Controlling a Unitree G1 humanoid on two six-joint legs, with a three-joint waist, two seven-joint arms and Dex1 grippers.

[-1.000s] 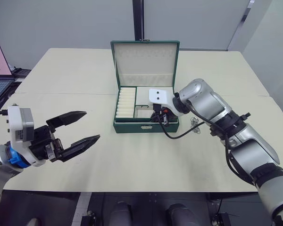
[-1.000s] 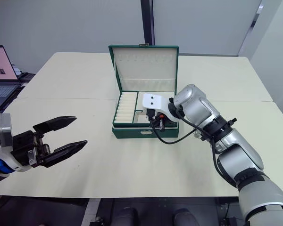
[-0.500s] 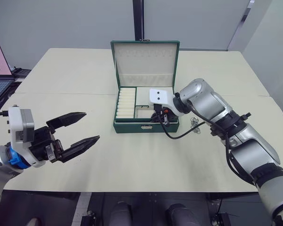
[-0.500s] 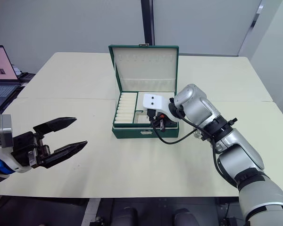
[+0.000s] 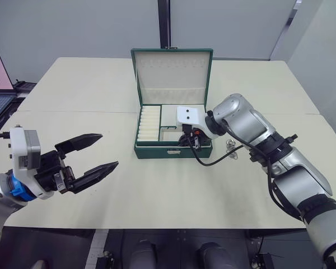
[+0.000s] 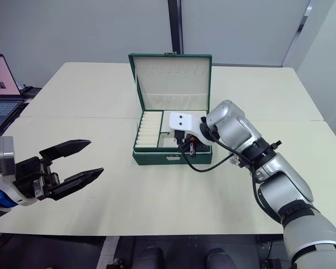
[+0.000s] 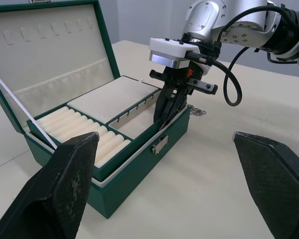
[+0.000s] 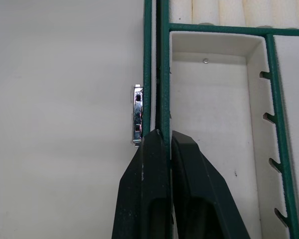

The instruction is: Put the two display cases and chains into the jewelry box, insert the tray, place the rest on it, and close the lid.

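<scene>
The right gripper's [image 5: 188, 139] fingers [image 8: 162, 199] pinch the front rim of the tray [image 7: 120, 107], which sits in the jewelry box [image 5: 173, 150]. The box lies mid-desk [image 5: 157, 185], its long axis along the desk's near edge, clasp [image 8: 136, 114] facing that edge, lid [image 5: 172, 75] upright behind. A chain [image 5: 231, 149] lies just right of it. The left gripper [image 5: 95, 152] hovers spread near the front-left corner.

Matt green jewelry box [image 5: 173, 150], cream felt-like lining, shiny metal clasp [image 8: 137, 114].
</scene>
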